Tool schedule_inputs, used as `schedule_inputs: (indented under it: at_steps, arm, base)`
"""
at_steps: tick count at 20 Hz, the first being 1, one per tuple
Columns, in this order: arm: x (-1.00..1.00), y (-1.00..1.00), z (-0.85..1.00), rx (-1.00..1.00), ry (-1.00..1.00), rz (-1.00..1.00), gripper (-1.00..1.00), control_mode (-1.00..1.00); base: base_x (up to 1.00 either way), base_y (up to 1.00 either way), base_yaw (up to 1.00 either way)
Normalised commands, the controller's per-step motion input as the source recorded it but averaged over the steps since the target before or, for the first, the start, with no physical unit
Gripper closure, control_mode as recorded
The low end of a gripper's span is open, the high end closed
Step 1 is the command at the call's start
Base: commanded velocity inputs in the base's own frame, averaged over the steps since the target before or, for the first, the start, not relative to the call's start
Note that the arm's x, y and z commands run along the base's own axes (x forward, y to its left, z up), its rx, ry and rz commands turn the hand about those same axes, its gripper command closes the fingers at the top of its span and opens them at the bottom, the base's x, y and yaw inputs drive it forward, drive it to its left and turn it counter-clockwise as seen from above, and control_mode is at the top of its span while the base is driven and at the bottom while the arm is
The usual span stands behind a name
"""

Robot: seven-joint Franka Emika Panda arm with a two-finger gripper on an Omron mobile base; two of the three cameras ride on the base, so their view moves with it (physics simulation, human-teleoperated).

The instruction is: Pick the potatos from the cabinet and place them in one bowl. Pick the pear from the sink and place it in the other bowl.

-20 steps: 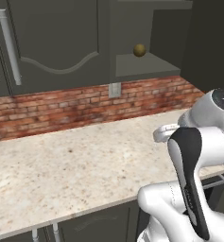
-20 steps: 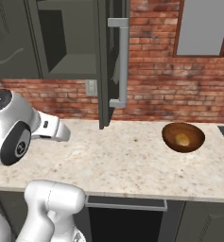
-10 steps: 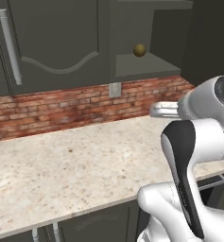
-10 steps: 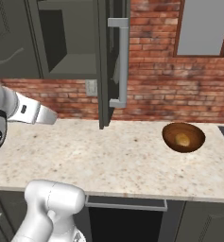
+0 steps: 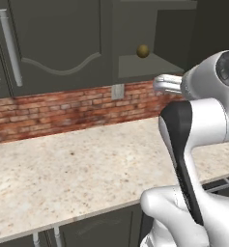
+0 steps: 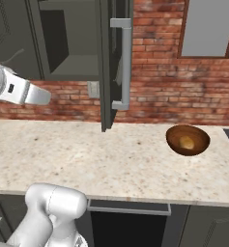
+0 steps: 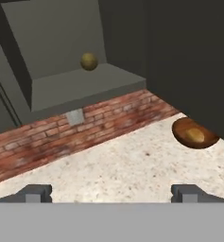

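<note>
Countertop (image 6: 111,164) stretches wide and bare in front of you, speckled stone running from the brick wall (image 6: 183,101) to its front edge, with plenty of open room between the cabinet (image 5: 63,48) and the bowl (image 6: 187,140). You have one cabinet door (image 6: 108,62) swung open, edge-on in the right base view, its long silver handle (image 6: 123,62) facing right; it hangs over the counter left of the bowl, so the opening lies just beyond that door edge. You can count one potato (image 5: 143,51) on the cabinet's lower shelf, olive-brown, sitting back from the shelf's front lip with bare shelf on both sides of it. You can count a second potato (image 6: 186,142), golden-tan, lying inside the dark-brown bowl, which stands on the counter near the wall, well apart from the cabinet opening. You see one bowl on the counter. Your gripper (image 7: 111,193) sits raised above the counter, aimed toward the shelf; its two fingertips (image 7: 35,193) are spread wide apart with nothing between them. One grey outlet plate (image 5: 118,91) sits on the brick below the shelf.
</note>
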Motion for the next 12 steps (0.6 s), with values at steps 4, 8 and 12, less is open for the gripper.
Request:
schedule_inputs:
  at_steps: [4, 8, 12]
  arm:
    - [0.49, 0.00, 0.37, 0.00, -0.07, -0.12, -1.00, -1.00]
    - [0.59, -0.15, 0.20, 0.01, 0.00, -0.10, -1.00, -1.00]
    - [0.51, -0.43, 0.02, 0.06, -0.01, -0.01, -1.00, -1.00]
  base:
    - [0.00, 0.00, 0.00]
    - [0.00, 0.00, 0.00]
    - [0.00, 0.00, 0.00]
